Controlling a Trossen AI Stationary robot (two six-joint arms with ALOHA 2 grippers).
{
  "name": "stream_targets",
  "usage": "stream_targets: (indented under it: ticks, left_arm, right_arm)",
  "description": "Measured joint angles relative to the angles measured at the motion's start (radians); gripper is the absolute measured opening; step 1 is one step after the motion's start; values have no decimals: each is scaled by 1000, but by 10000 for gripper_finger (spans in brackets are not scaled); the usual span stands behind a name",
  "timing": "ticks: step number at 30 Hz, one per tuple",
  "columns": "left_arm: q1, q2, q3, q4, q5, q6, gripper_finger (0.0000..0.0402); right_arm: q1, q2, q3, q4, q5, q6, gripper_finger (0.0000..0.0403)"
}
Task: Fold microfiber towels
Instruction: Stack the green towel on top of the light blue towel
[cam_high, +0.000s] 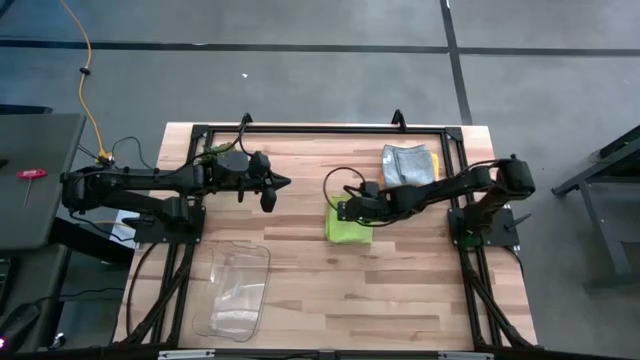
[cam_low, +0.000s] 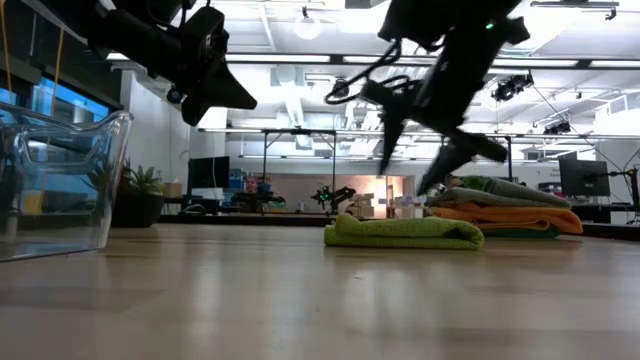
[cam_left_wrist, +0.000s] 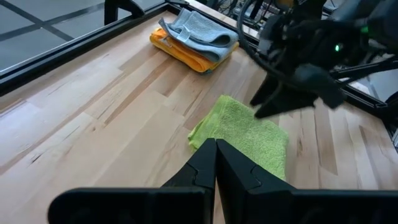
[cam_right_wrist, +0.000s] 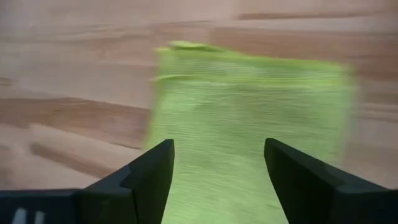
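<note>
Right pincer spread over lime towel

High: folded lime green towel mid-surface; right pincer at its 12 o'clock edge; towel stack toward 1 o'clock

Low: right fingers apart, above the towel, not touching

Left wrist: left pincer closed, empty

Right wrist: fingers wide, lime towel between them

Right tool at 6 o'clock, its two dark fingers spread wide apart, nothing between them but cloth below. Lime green microfiber towel lying flat on the wooden table, filling the centre and running down between the fingers. Bare wood at 9 and 12 o'clock.
</note>
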Motion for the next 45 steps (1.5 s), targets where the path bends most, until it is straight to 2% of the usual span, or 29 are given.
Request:
stream_targets:
  ticks: [3,6,8,17,22,28,33,36,39,42,44,45]
  left_arm:
    - [0,0,0,-3,0,0,0]
    - [0,0,0,-3,0,0,0]
    - [0,0,0,-3,-1,0,0]
    - [0,0,0,-6,-3,-8,0]
    - [0,0,0,-12,-3,-9,0]
    - [0,0,0,-19,-4,-9,0]
    - [0,0,0,-19,-4,-9,0]
    - [0,0,0,-19,-4,-9,0]
    - [1,0,0,-19,-4,-9,0]
    - [1,0,0,-19,-4,-12,0]
    - [1,0,0,-19,-4,-12,0]
    - [1,0,0,-19,-4,-12,0]
  right_arm:
    - [0,-49,0,-162,1,32,243]
    - [0,-57,0,-303,-62,40,243]
    - [7,-46,0,-334,-101,43,243]
    - [0,74,0,-231,-181,60,243]
    - [-22,123,0,-112,-211,60,243]
    - [-32,175,6,-99,-243,68,234]
    - [-29,176,4,-118,-224,88,195]
    - [-29,176,3,-133,-224,44,161]
    - [-29,177,3,-170,-213,21,109]
    - [-29,177,3,-198,-204,-4,36]
    - [-29,175,3,-201,-204,-30,11]
    - [-29,171,3,-202,-205,-44,13]
